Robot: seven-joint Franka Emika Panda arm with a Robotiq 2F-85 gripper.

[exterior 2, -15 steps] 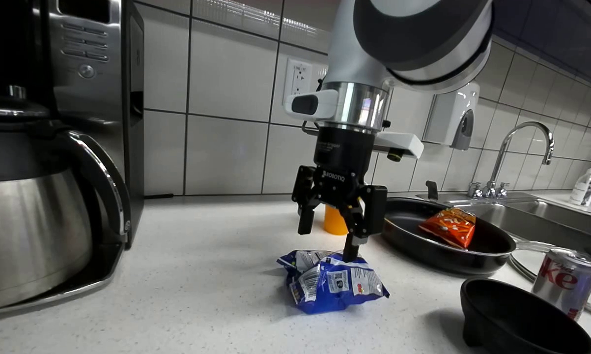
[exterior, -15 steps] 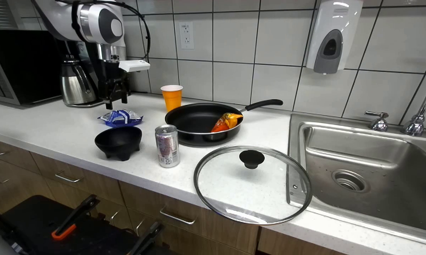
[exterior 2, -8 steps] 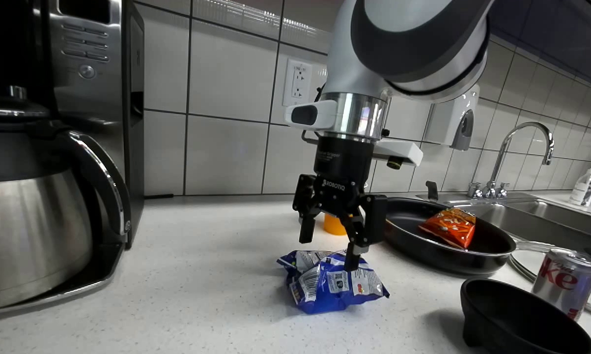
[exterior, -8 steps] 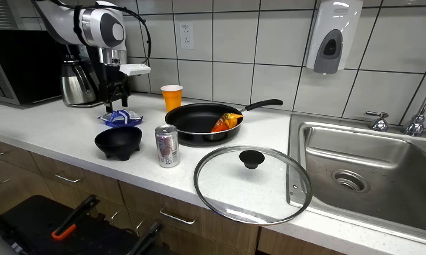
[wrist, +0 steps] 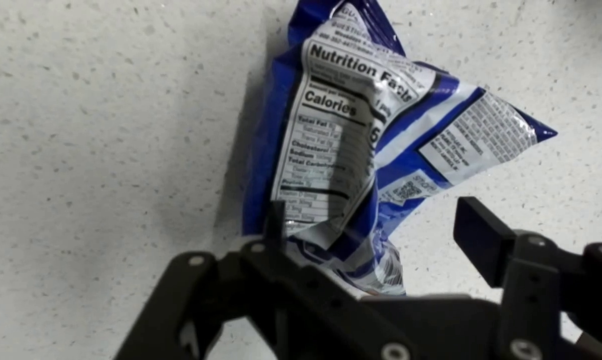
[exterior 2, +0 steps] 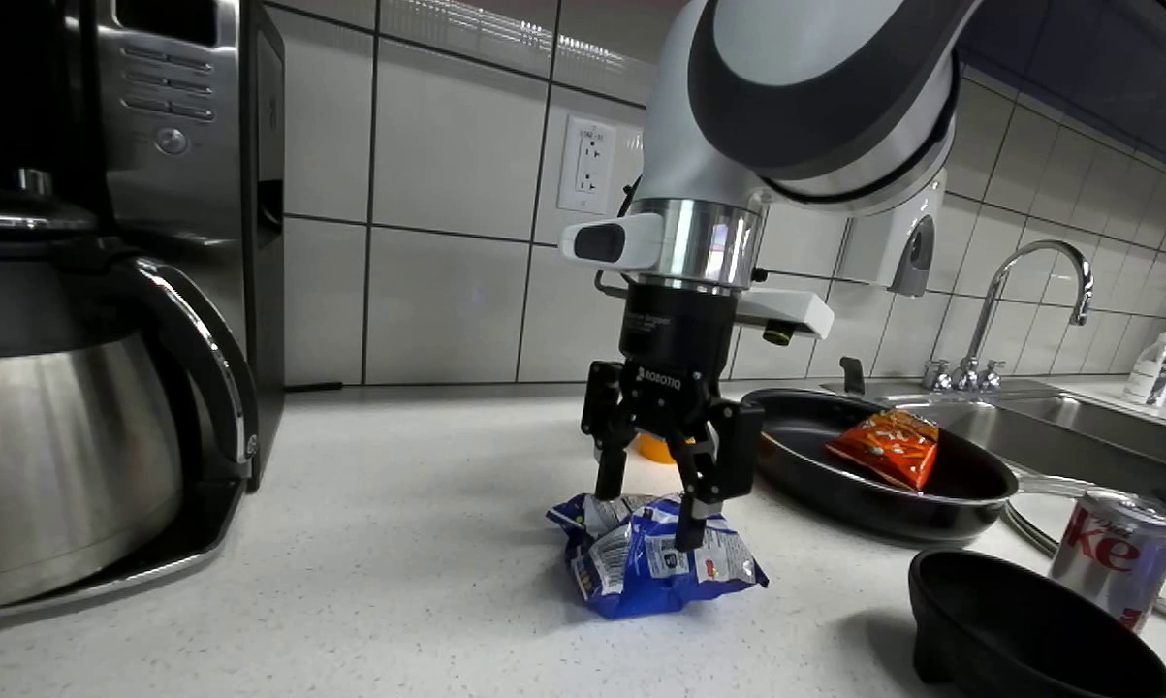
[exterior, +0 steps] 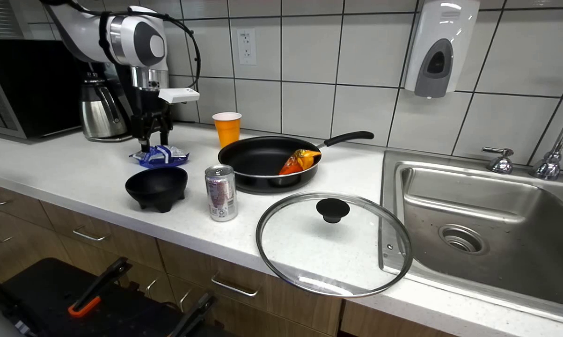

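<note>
A crumpled blue and silver snack packet lies on the white counter in both exterior views. It also fills the middle of the wrist view, where its printed label shows. My gripper points down just above the packet, with its fingers apart and nothing held. In the wrist view my gripper has one finger overlapping the packet's near left part and the other finger to the right of it, over bare counter. I cannot tell whether a fingertip touches the packet. A black footed bowl stands close to the packet.
A silver can stands beside the bowl. A black pan holds an orange snack bag. An orange cup stands behind. A glass lid lies by the sink. A steel carafe stands near the packet.
My gripper has moved down toward the blue packet, and its fingertips are now lower, in front of and level with the packet's top. The fingers stay apart. The packet has not moved.
</note>
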